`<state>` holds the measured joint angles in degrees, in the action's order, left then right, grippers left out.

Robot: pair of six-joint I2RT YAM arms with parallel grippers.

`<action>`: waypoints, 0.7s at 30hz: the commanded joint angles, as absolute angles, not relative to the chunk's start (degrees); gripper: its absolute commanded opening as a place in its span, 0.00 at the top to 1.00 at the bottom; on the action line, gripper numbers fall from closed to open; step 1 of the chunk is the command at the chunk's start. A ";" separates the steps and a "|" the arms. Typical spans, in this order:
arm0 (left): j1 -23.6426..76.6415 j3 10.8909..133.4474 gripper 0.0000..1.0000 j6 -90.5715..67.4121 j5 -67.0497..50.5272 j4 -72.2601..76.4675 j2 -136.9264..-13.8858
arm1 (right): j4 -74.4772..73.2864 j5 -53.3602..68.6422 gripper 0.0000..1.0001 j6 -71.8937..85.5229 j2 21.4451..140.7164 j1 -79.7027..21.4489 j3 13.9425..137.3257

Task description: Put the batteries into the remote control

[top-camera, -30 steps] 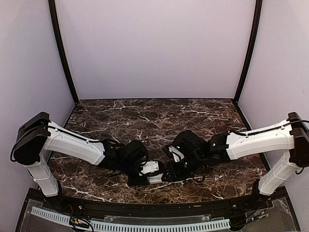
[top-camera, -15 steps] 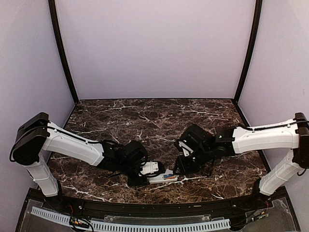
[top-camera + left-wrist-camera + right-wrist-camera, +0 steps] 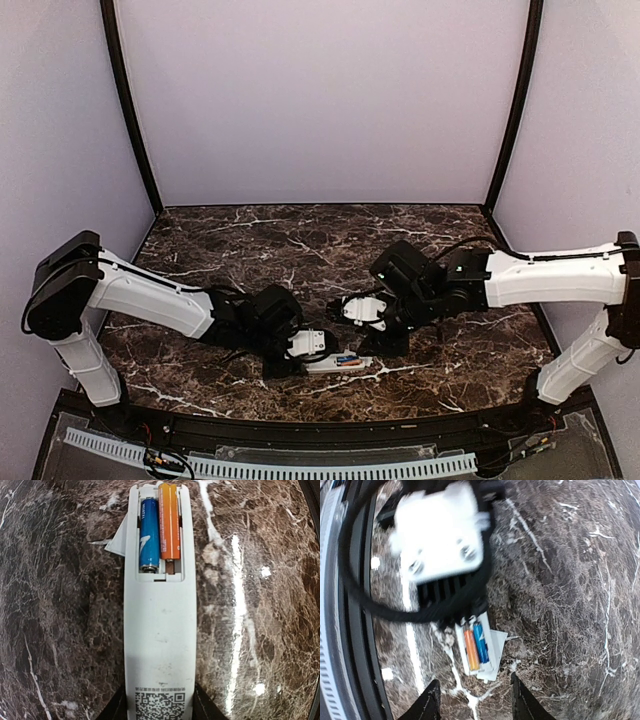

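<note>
The left gripper (image 3: 159,709) has its two dark fingers (image 3: 114,711) pressed on the long sides of the remote control (image 3: 160,630), one on each side. So it has a tight hold of the remote's near end. Right between those fingers sits a dark square sticker (image 3: 160,703) with a dotted code on it. The remote lies flat on the table (image 3: 60,610) with its back facing up, and it points away from the left gripper. At its far end is the battery recess (image 3: 172,569), open to view. The blue battery lies inside it, and the orange one lies right beside the blue one, touching it, but with its far end up on the recess's far rim. As the left wrist camera sees them, the blue battery (image 3: 149,535) is on the left and the orange battery (image 3: 169,522) is on the right. A small white flap (image 3: 111,542) pokes out from the remote's left edge next to the blue battery; I cannot tell what it is. The right gripper (image 3: 474,702) hangs over the table near that far end of the remote. Its fingers (image 3: 427,706) are spread wide apart and there is nothing between them. In the top camera the remote lies close to the near edge of the dark marble table, between the two arms.
</note>
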<state>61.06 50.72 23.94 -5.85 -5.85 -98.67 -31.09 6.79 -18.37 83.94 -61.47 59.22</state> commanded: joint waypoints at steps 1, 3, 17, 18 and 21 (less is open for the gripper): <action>59.43 50.60 0.53 26.08 -8.74 -5.47 -98.16 | -32.60 7.74 0.55 -36.34 85.27 -61.31 57.25; 59.48 50.13 0.43 26.00 -10.18 -5.24 -97.38 | -32.56 7.69 0.55 -36.40 86.19 -61.22 57.52; 57.89 36.08 0.18 9.45 -3.82 9.35 -68.45 | -30.15 3.85 0.59 -37.43 94.33 -61.77 59.58; 57.34 34.31 0.18 8.72 -3.06 11.39 -65.08 | -30.19 3.78 0.59 -37.54 94.83 -61.80 60.01; 56.95 31.90 0.16 8.07 -2.16 13.57 -60.16 | -30.66 3.16 0.59 -37.29 96.61 -61.82 60.72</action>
